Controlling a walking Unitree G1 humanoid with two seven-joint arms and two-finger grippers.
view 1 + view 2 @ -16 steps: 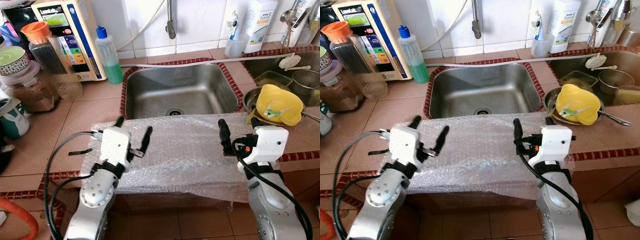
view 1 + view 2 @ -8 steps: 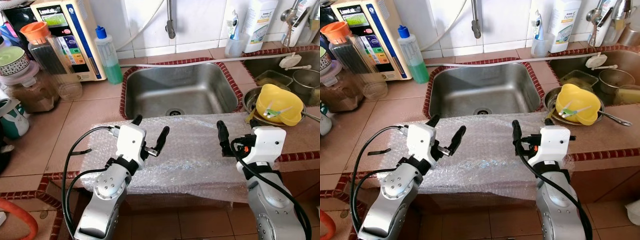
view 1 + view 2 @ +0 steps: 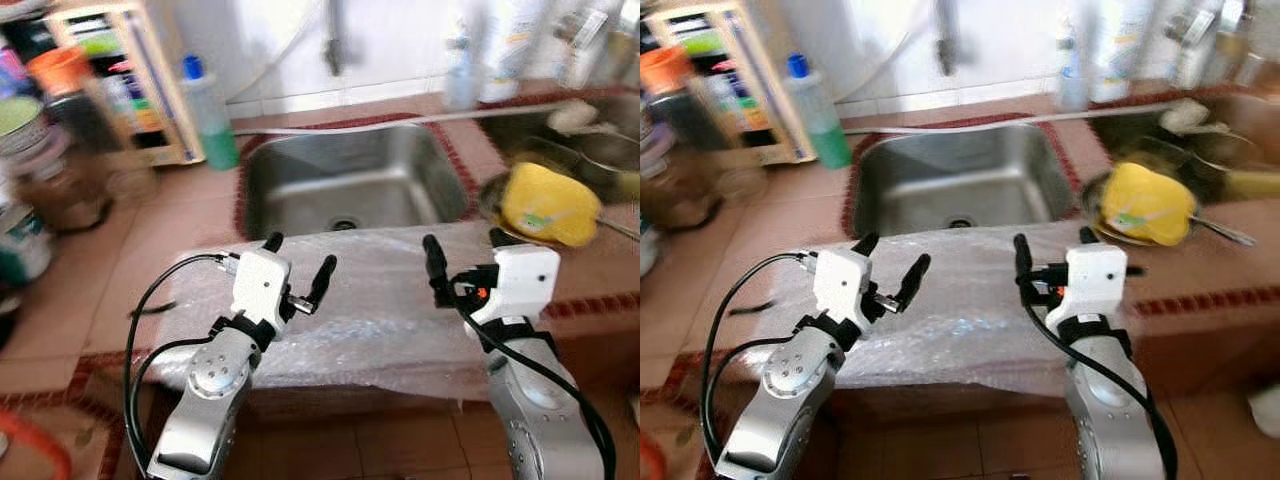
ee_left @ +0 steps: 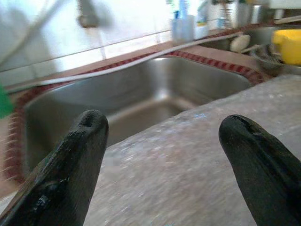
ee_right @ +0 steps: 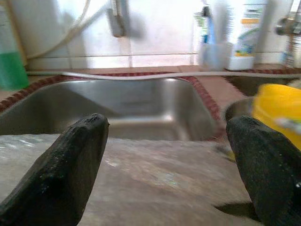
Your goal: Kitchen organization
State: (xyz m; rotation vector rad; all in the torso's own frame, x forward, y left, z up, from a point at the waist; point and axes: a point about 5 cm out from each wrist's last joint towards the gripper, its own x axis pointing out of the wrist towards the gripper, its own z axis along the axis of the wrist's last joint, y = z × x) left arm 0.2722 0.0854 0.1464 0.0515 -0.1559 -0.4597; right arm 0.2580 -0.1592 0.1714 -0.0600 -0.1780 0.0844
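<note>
Bubble wrap sheet (image 3: 380, 300) spread flat on tiled table (image 3: 190, 215), front edge, at 6 o'clock from steel sink (image 3: 345, 180). Left tool (image 3: 297, 268) over sheet's 9 o'clock half, fingers wide apart, holding nothing. Right tool (image 3: 1050, 252) over sheet's 3 o'clock edge, fingers wide apart in wrist view, likewise holding nothing. Yellow bowl (image 3: 545, 205) in a metal pan at 3 o'clock of sink. Green-liquid bottle (image 3: 207, 110) at 10 o'clock of sink. Head views blurred.
</note>
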